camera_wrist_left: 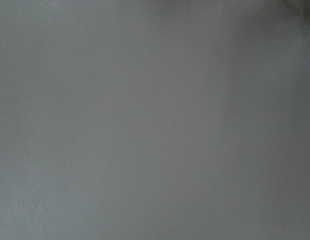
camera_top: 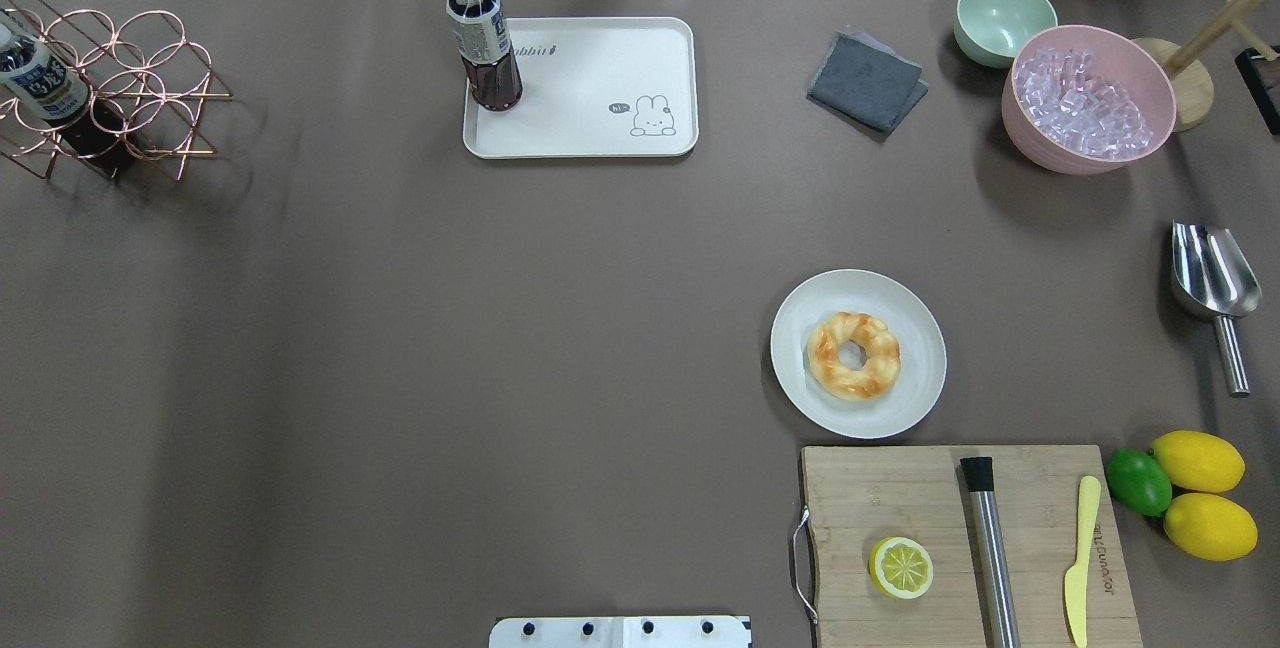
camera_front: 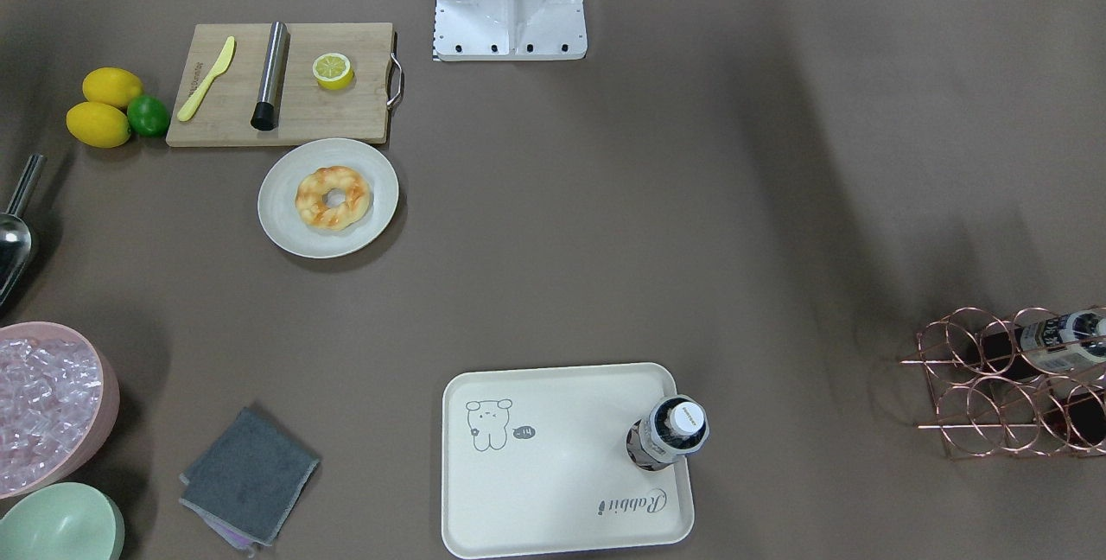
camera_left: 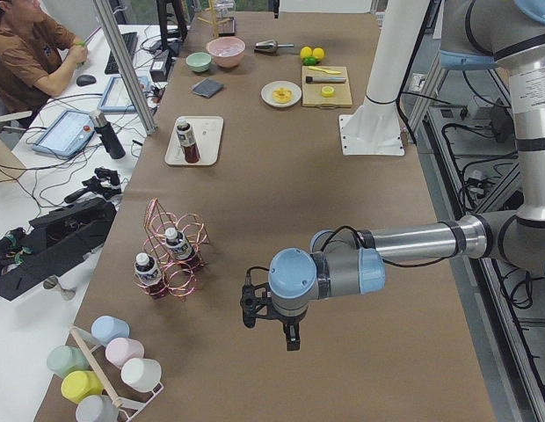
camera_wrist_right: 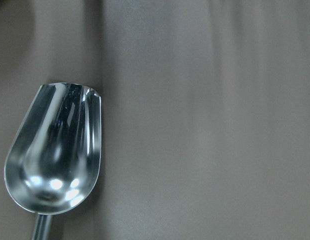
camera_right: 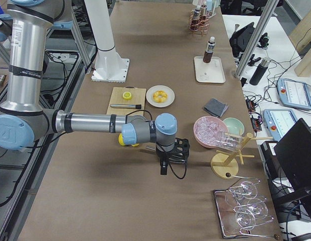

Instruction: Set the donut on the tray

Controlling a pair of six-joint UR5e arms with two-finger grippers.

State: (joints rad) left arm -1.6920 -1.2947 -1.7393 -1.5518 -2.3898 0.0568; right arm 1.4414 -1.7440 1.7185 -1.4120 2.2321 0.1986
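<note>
The donut (camera_front: 333, 197), a golden braided ring, lies on a round off-white plate (camera_front: 285, 236); it also shows in the overhead view (camera_top: 853, 355). The cream tray (camera_front: 553, 491) with the rabbit drawing lies across the table (camera_top: 600, 78), with a dark drink bottle (camera_front: 670, 435) standing at the middle of one short end. My left gripper (camera_left: 291, 341) shows only in the exterior left view, far from both, over bare table. My right gripper (camera_right: 164, 169) shows only in the exterior right view, near the table's end. I cannot tell whether either is open or shut.
A wooden cutting board (camera_top: 1040, 488) bears a halved lemon (camera_top: 901, 567), a yellow knife and a steel rod. Lemons and a lime (camera_top: 1138, 481), a metal scoop (camera_wrist_right: 55, 150), a pink ice bowl (camera_top: 1088, 113), a green bowl, a grey cloth (camera_top: 865, 80) and a copper bottle rack (camera_top: 110, 93) stand around.
</note>
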